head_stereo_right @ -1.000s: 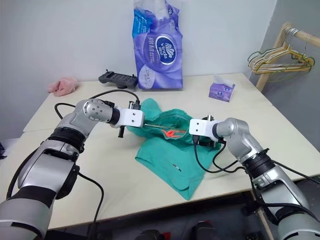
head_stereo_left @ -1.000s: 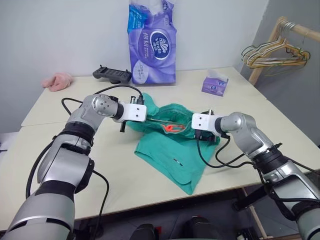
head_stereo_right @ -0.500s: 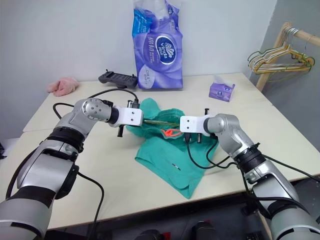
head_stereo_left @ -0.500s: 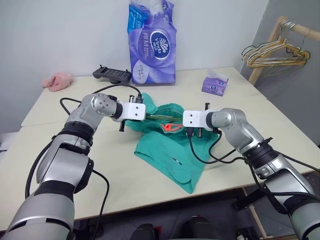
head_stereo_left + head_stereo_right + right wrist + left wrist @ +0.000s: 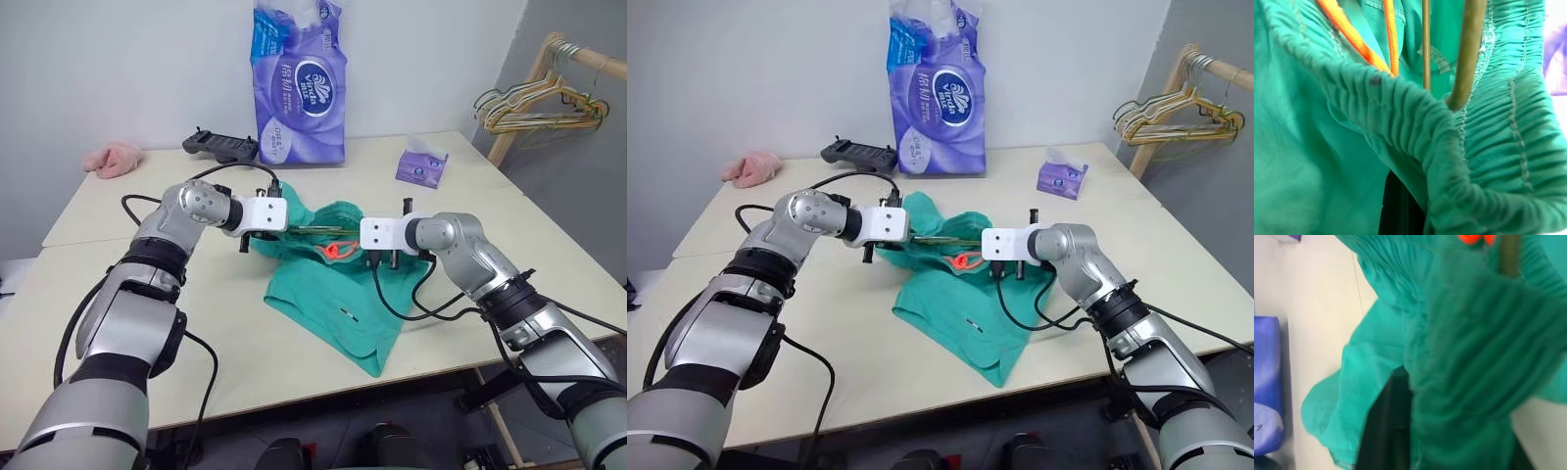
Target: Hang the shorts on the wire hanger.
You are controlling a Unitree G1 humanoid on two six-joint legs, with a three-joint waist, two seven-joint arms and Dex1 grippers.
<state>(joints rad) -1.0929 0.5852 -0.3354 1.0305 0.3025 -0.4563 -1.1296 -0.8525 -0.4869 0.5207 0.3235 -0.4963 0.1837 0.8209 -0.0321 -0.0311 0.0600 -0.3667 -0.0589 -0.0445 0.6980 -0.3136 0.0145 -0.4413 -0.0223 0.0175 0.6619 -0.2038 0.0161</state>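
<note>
A pale table [image 5: 118, 294] stands against a white wall, a rack of coloured hangers [image 5: 534, 108] off to the robot's right. The right hand [image 5: 364, 238] is clenched on the gathered waistband of the shorts [image 5: 338, 299], pinching it up at its right end. The left hand [image 5: 282, 221] sits at the opposite end of the waistband, buried in fabric; I cannot tell how far its fingers are parted. Between them the wire hanger [image 5: 945, 238] runs across, left to right, inside the waistband. Most of the shorts lie on the table toward the near edge. Both hands are equally near.
</note>
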